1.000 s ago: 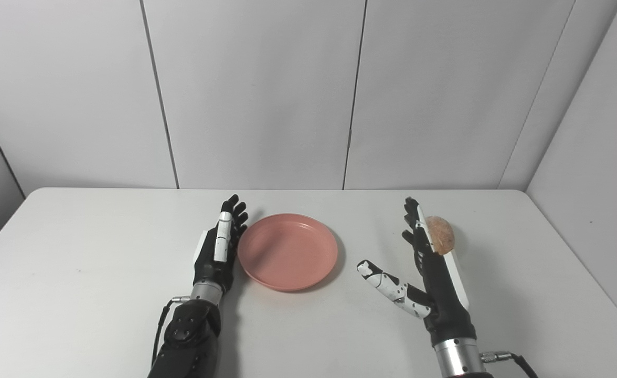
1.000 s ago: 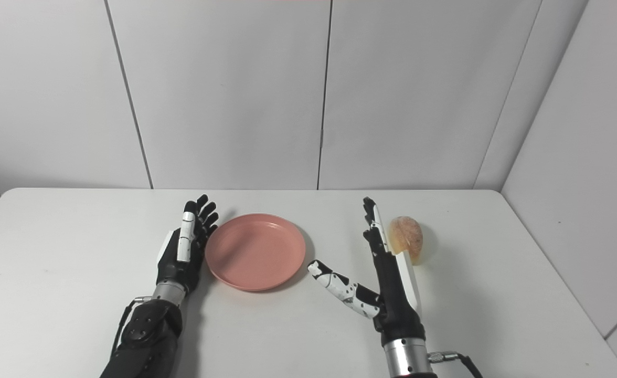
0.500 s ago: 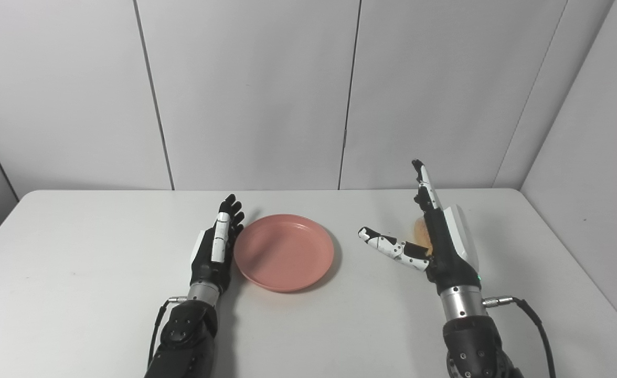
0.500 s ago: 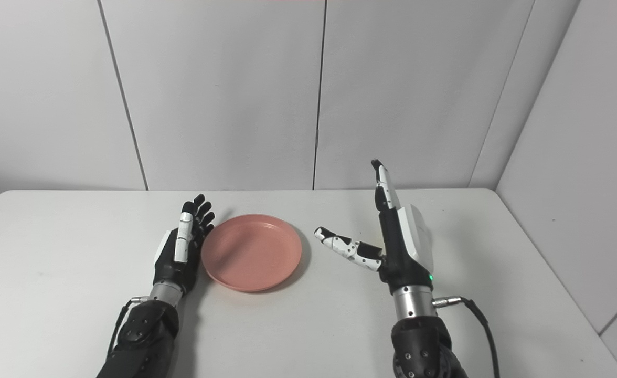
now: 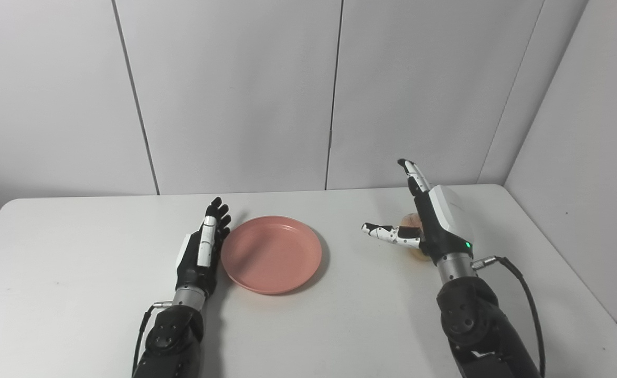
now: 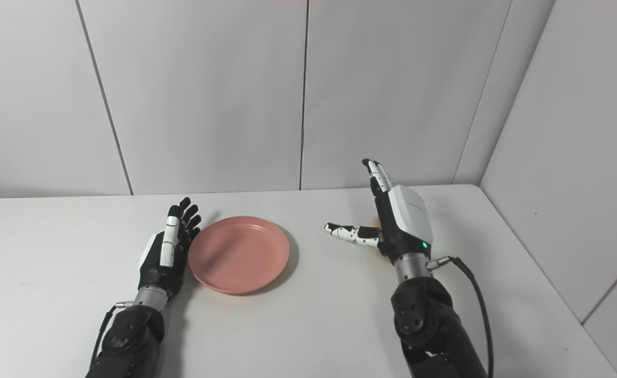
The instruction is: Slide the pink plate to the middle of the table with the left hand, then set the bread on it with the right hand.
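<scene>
The pink plate lies on the white table, a little left of centre. My left hand stands on edge with straight fingers against the plate's left rim, open and holding nothing. My right hand is raised above the table at the right, open, fingers pointing up and the thumb stretched left. The bread, a brown roll, lies on the table behind that hand and is mostly hidden by it; only slivers show above the thumb and below the palm.
White wall panels close off the back, and a side wall stands beyond the table's right edge. A black cable hangs from my right wrist. Bare tabletop stretches between plate and right hand.
My right hand rose, moved back and rightwards in front of the bread, which showed to its right before. The camera drifted, shifting the scene left. The left hand and plate kept their places.
</scene>
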